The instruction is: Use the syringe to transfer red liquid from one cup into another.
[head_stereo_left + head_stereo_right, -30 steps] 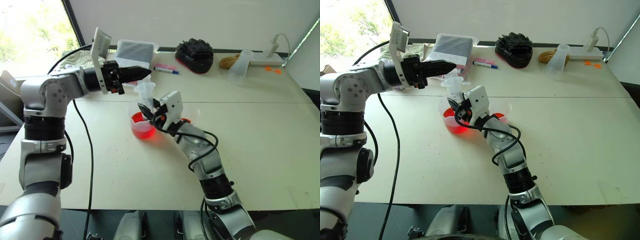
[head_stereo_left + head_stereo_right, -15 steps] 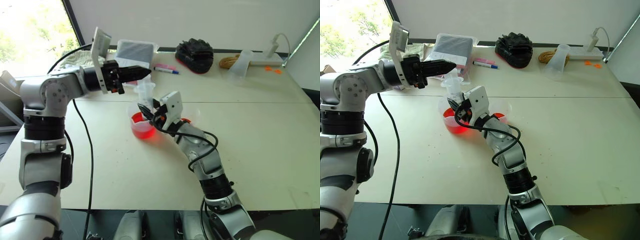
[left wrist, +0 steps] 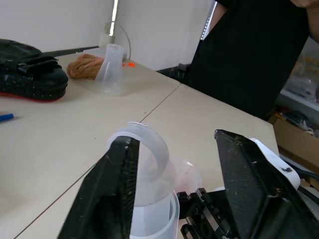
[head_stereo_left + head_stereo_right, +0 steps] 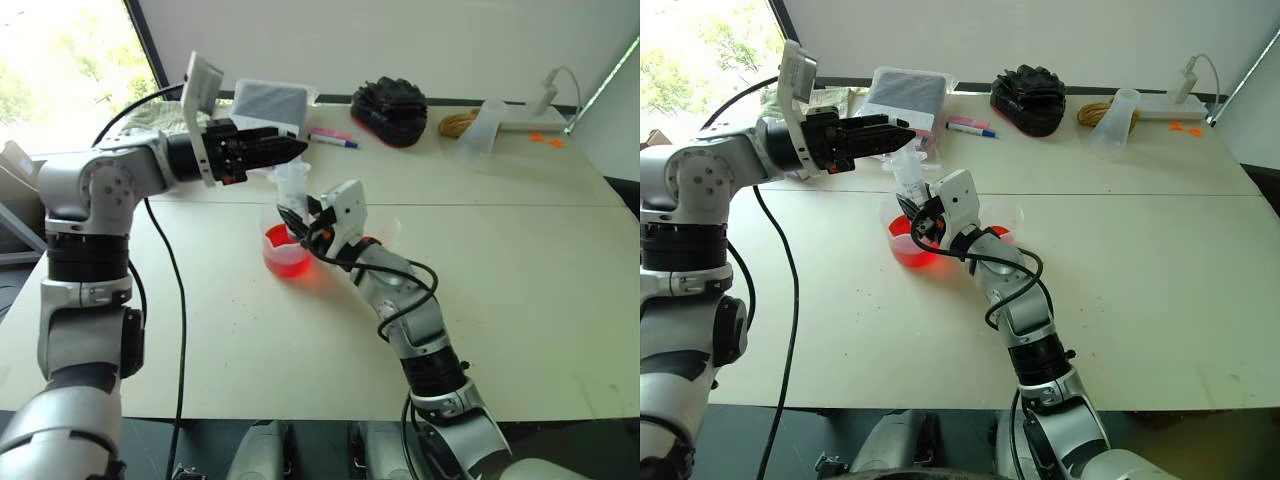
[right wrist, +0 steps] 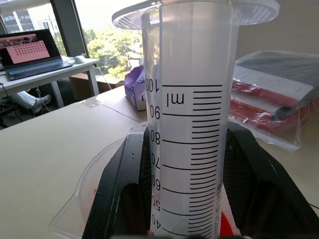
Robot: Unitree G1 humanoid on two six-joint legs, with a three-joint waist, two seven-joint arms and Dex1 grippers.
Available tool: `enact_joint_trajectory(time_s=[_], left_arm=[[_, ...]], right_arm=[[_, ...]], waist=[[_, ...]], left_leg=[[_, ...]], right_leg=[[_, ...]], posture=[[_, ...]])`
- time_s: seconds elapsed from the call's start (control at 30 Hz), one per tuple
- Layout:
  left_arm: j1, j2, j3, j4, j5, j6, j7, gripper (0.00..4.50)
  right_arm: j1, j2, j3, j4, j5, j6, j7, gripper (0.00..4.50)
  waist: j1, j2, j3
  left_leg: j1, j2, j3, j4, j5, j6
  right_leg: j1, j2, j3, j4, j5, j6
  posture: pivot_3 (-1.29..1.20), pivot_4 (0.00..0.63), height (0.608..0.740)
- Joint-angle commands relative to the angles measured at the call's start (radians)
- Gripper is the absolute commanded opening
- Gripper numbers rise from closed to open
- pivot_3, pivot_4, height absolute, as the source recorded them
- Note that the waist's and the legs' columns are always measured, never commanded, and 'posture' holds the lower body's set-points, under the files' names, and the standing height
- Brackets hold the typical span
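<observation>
Left end effector [image 4: 292, 150]: your left arm reaches in level above the surface; its two black fingers [image 3: 117, 184] stand spread apart on either side of the syringe's white plunger top, with a gap on each side; you are gripping nothing with it
Syringe [image 5: 192, 124]: upright and clear, printed scale facing the right wrist camera; the plunger's round white head [image 3: 144, 144] sits between the left fingers; its lower end goes down into the larger cup, the tip hidden
Larger cup [image 4: 902, 240]: on the surface just below the left end effector, wide and clear, with red liquid [image 4: 285, 258] pooled in its bottom
Right end effector [image 4: 923, 222]: you have it clamped tight around the syringe barrel, a black finger [image 5: 124, 184] pressed on each side, right over the larger cup
Smaller cup [image 4: 1002, 225]: just to the right of the right wrist, mostly hidden behind the arm; you can make out a clear rim and a red patch
Back of surface [image 4: 520, 260]: a clear bag, a pen, a black bundle, a coil of rope, a frosted beaker, a white power strip
</observation>
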State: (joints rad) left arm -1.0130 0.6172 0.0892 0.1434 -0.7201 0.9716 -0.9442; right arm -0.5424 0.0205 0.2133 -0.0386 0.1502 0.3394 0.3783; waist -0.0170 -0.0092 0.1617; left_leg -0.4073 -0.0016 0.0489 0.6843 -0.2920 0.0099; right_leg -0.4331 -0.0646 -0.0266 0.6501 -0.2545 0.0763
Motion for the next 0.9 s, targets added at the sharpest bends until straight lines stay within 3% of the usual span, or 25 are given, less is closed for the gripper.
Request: enact_joint_trajectory(time_s=[0.03,0.47,0.9], left_arm=[[-0.013,0.032,0.081,-0.033,0.000,-0.035,0.040,2.81],[0.052,0.067,0.131,-0.092,-0.033,-0.016,0.069,2.81],[0.132,0.184,0.216,-0.113,-0.073,0.000,0.091,2.81]], right_arm=[[-0.024,0.000,0.028,-0.018,0.000,-0.021,0.035,1.34],[-0.080,0.020,0.005,-0.025,0.005,-0.043,0.016,1.34],[-0.130,0.037,-0.037,-0.028,-0.003,-0.084,-0.041,1.34]], waist=[[0.000,0.000,0.000],[-0.001,0.000,0.000],[-0.003,0.000,0.000]], left_leg=[[0.000,0.000,0.000,0.000,0.000,0.000],[0.000,0.000,0.000,0.000,0.000,0.000],[0.000,0.000,-0.001,0.000,0.000,0.000]], right_leg=[[0.000,0.000,0.000,0.000,0.000,0.000],[0.000,-0.001,0.000,0.000,0.000,0.000],[0.000,-0.001,0.000,0.000,0.000,0.000]], posture=[[0.00,0.150,0.740],[0.00,0.150,0.740],[0.00,0.150,0.740]])
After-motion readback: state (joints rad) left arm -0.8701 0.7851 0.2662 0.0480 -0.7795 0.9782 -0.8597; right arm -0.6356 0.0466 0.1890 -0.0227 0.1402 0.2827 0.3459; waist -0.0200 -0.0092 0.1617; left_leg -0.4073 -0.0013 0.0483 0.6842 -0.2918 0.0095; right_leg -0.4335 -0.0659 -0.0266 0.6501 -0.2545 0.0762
